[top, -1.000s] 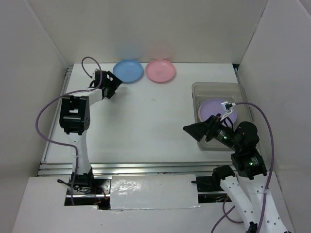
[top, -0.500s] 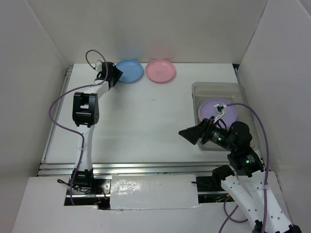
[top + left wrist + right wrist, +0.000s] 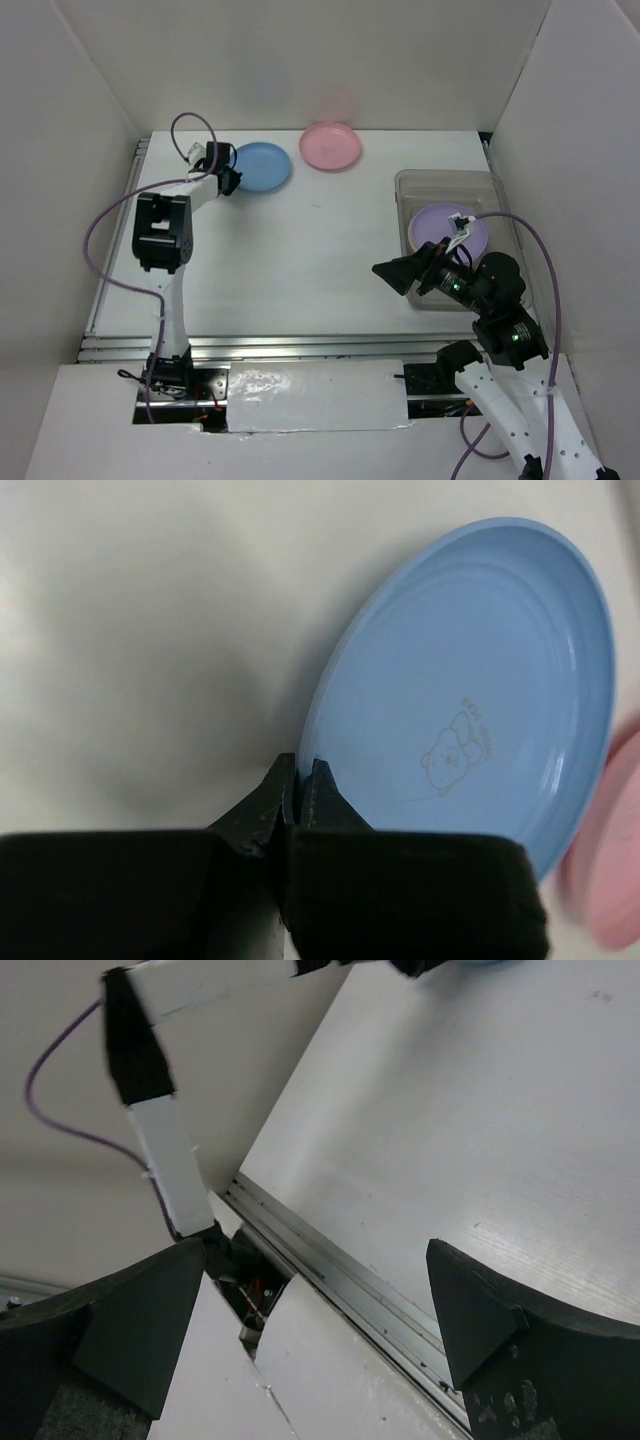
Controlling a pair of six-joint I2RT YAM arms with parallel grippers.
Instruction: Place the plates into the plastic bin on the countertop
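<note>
The left claw (image 3: 300, 780) is clamped together on the near rim of the blue plate (image 3: 470, 690). Its two tips pinch the thin edge, one above and one below, and the whole dish spreads out ahead of them, away from the wrist. Being round, the plate has no long axis to line up; what matters is that all of it hangs forward of the pinch. Whether its far edge rests on the counter (image 3: 320, 260) or is lifted clear cannot be told. The pink plate (image 3: 331, 146) lies just to one side of the blue one, near it but apart in the overhead view, so it sits off to the side of where the claw points. The plastic bin (image 3: 405, 190) is well apart from this claw, off beyond both plates and drawn back toward the arm bases, with its longer side apparently running from far to near. A purple plate (image 3: 440, 225) already lies flat inside it. The right claw (image 3: 392, 275) stands with its fingers wide apart and holds nothing, hovering just beside the bin's near corner. It is much the nearer of the two to the bin. The left arm therefore seems to need only a short sideways carry to mid-counter, clear of the pink plate, where the right arm can take the dish.
</note>
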